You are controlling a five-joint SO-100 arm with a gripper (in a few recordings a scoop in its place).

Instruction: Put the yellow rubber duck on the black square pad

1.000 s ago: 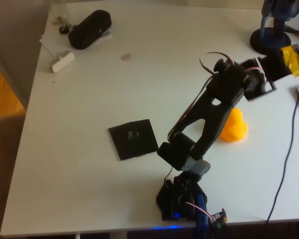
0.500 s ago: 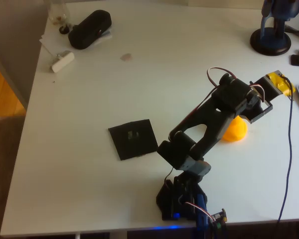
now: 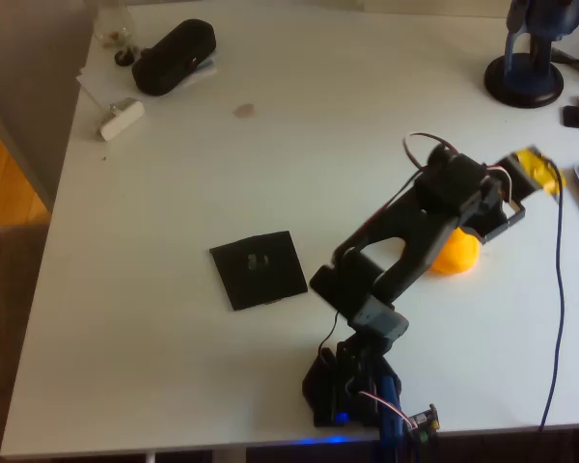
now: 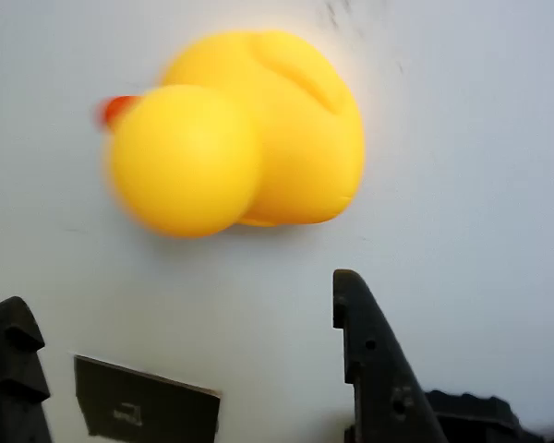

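Observation:
The yellow rubber duck [image 3: 457, 254] sits on the white table to the right of centre, partly covered by my arm in the overhead view. In the wrist view the duck [image 4: 240, 129] lies on the table just ahead of my open gripper [image 4: 189, 369], between the lines of the two black fingers [image 4: 369, 360] and untouched. From overhead the gripper [image 3: 521, 191], with its yellow-taped tip, hovers up and right of the duck. The black square pad [image 3: 259, 269] lies flat left of my arm; the wrist view shows the pad [image 4: 148, 411] at the bottom.
A black oblong pouch [image 3: 174, 56], a white block [image 3: 121, 118] and papers lie at the far left corner. A blue stand [image 3: 526, 77] is at the far right. A dark cable [image 3: 560, 289] runs down the right side. My arm's base [image 3: 352, 386] stands at the front edge.
My gripper has swung down from the far right edge toward the duck and now hangs close over it. The duck and the pad have not moved.

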